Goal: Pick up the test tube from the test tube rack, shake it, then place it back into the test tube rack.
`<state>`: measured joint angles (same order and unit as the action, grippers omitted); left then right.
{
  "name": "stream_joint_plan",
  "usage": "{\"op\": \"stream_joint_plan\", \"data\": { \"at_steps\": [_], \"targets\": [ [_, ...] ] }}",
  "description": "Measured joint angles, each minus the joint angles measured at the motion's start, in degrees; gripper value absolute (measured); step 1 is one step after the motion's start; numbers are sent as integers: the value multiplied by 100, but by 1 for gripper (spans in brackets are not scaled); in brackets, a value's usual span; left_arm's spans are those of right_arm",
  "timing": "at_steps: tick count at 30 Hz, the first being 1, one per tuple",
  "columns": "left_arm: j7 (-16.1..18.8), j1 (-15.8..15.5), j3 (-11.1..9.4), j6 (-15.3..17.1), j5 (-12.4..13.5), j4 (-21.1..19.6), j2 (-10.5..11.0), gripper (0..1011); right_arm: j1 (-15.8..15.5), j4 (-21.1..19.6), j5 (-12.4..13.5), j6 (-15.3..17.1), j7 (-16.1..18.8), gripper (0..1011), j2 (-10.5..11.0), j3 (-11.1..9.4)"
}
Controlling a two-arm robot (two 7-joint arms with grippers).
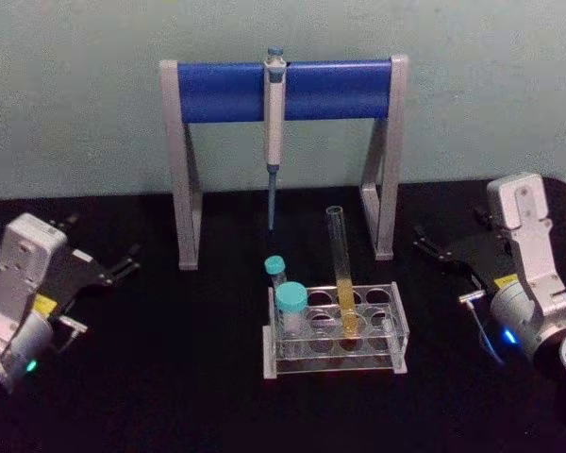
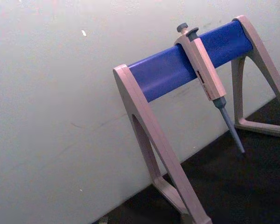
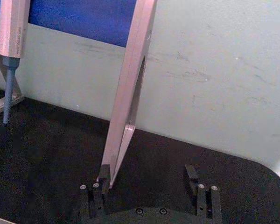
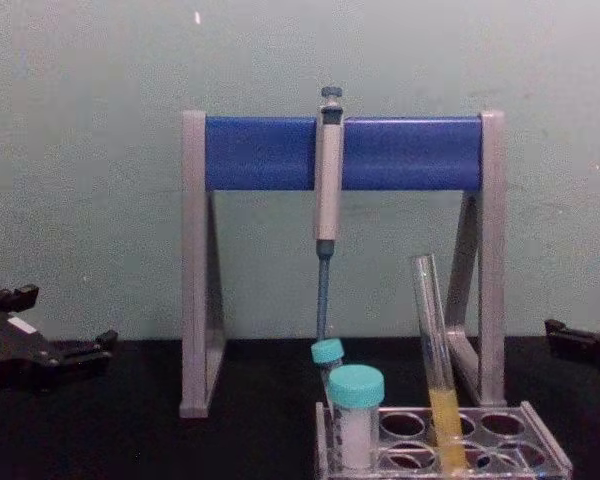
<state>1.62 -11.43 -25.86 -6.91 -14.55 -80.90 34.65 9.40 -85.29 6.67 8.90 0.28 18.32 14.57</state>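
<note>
The test tube (image 1: pixel 341 269) stands upright in the test tube rack (image 1: pixel 396 332), its lower part holding yellow-orange liquid; from the chest it leans slightly, the test tube (image 4: pixel 434 360) rising out of the rack (image 4: pixel 540 440). My left gripper (image 1: pixel 99 243) is held open above the black table far to the rack's left, seen low at the chest view's edge as the left gripper (image 4: pixel 55 320). On the other side, well away from the rack, my right gripper (image 1: pixel 450 231) is open too. Nothing lies between the right gripper (image 3: pixel 147 179) fingers (image 3: pixel 100 184).
Two teal-capped white tubes (image 1: pixel 291 307) stand in the rack's left holes. Behind the rack is a grey-and-blue stand (image 1: pixel 285 90) with a pipette (image 1: pixel 274 113) hanging from it, tip pointing down. The stand's right leg (image 3: pixel 126 107) is just ahead of the right gripper. A pale wall closes the back.
</note>
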Motion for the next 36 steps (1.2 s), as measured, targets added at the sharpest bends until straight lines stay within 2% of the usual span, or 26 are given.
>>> {"op": "stream_joint_plan", "data": {
  "at_steps": [36],
  "targets": [
    [0, 0, 0, 0, 0, 0, 0, 1001, 0, 0, 0, 0, 0, 1000, 0, 0]
  ]
}}
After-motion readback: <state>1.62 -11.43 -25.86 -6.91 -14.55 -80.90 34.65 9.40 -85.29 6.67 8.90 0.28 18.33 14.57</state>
